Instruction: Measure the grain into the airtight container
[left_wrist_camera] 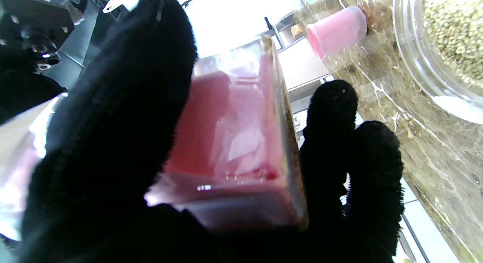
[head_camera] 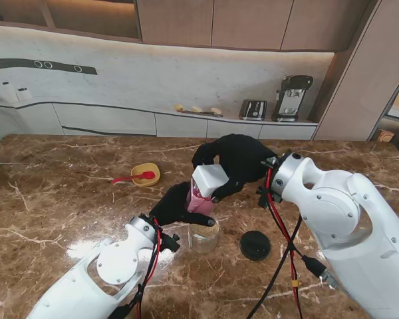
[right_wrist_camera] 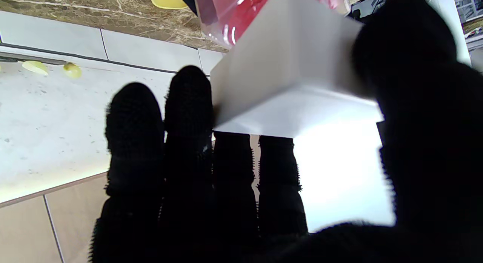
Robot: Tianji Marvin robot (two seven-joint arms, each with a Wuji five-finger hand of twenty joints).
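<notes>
Both hands grip the pink container, the lid not yet off.

The left hand (head_camera: 176,207) clasps the container (head_camera: 201,201); the right hand (head_camera: 236,159) pinches its white lid (head_camera: 209,179). Just beside, a glass jar (head_camera: 204,238): a jerky pull could spill grain.

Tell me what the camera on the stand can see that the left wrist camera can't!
Of the two, only the stand view shows the yellow bowl with its red spoon, the black round lid on the table, the right hand gripping the white lid, and the toaster on the far counter.

Only the left wrist view shows a pink cup lying on its side and the grain inside the clear glass jar.

Both show the left hand holding the pink container, and the marble table.
</notes>
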